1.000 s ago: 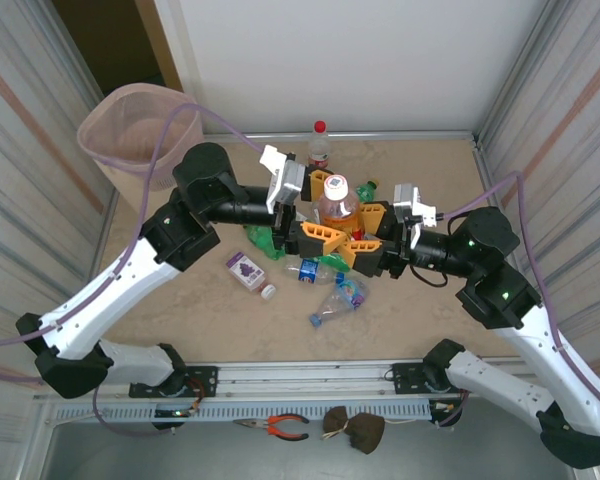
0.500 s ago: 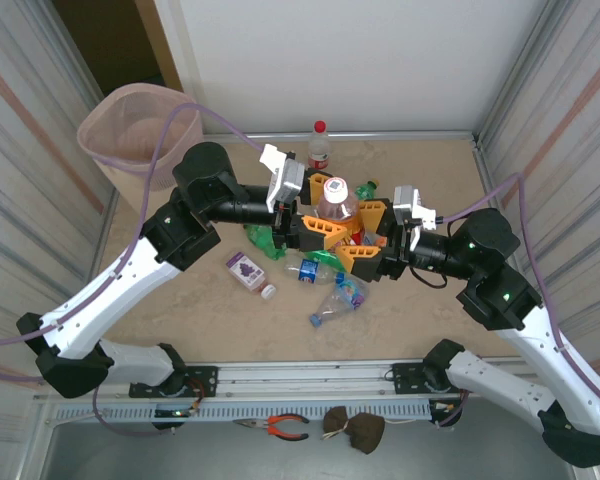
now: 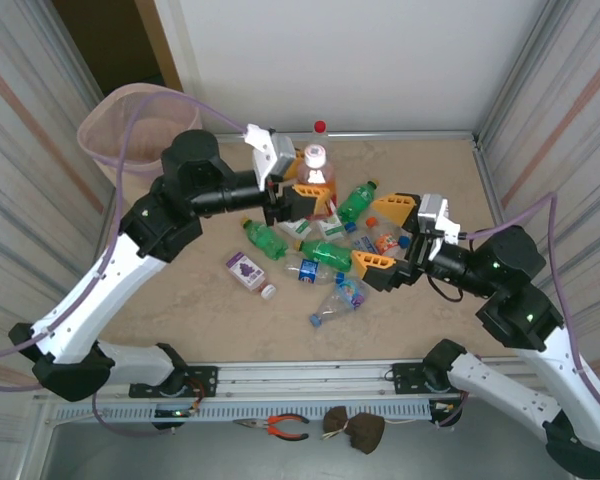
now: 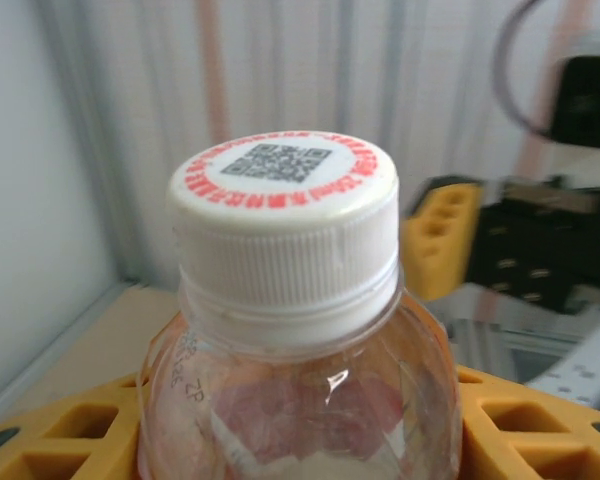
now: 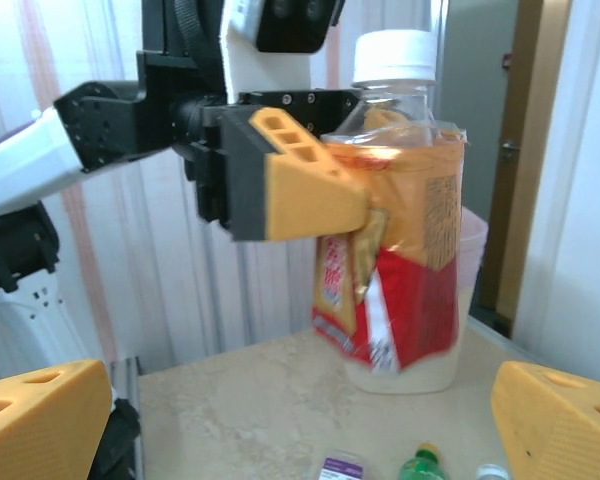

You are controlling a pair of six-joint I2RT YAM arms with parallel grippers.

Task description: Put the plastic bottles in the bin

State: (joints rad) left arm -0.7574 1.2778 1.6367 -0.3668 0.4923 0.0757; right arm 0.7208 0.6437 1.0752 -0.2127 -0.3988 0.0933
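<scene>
Beige stone-patterned table (image 3: 435, 170) between pale wall panels carries a scatter of plastic bottles (image 3: 330, 255) around centre frame, green and clear ones lying on their sides. Just above centre, the left end effector (image 3: 308, 196) is clamped on a clear bottle (image 3: 316, 163) with a white cap and red-orange label, held upright. At the right of the scatter, the right end effector (image 3: 384, 236) has its orange fingers wide apart, holding nothing. In the upper left corner stands the bin (image 3: 102, 155), apart from the held bottle
</scene>
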